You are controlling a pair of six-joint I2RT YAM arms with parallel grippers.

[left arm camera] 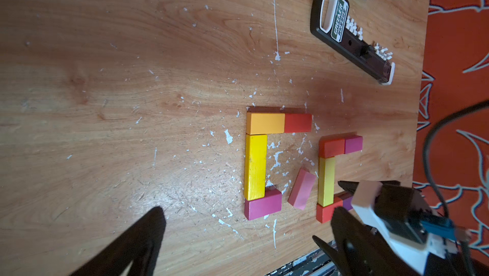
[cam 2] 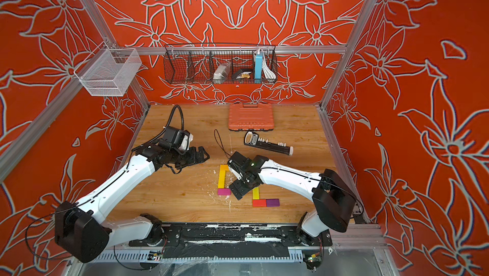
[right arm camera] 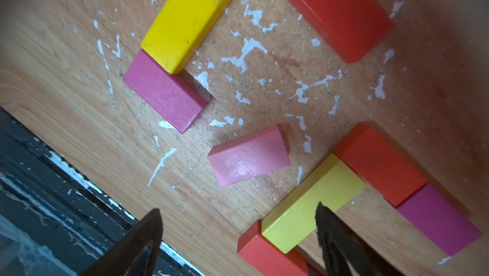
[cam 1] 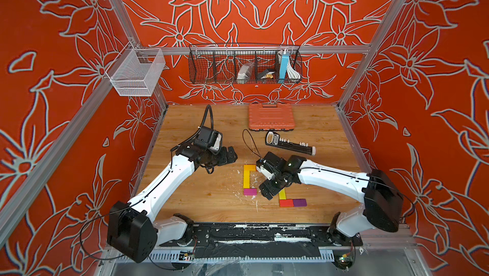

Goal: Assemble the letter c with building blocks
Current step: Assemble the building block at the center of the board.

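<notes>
The left gripper (cam 1: 230,155) hangs empty, jaws wide apart. A long yellow wooden block (left arm camera: 255,166) forms the left figure's spine, ending in one magenta rectangular block (left arm camera: 262,205); that arm looks one piece short. The loose pale pink flat block (left arm camera: 301,189) lies askew just beside it. The right gripper (right arm camera: 238,208) hovers close, jaws apart and empty. To do this well, pinch the pink block's long sides, square it, and seat it flush against the magenta end, sparing the shorter yellow block (left arm camera: 326,180).

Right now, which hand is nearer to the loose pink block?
Right. The right hand hovers close by the pink block. The left hand is farther off, beyond the light orange block.
</notes>
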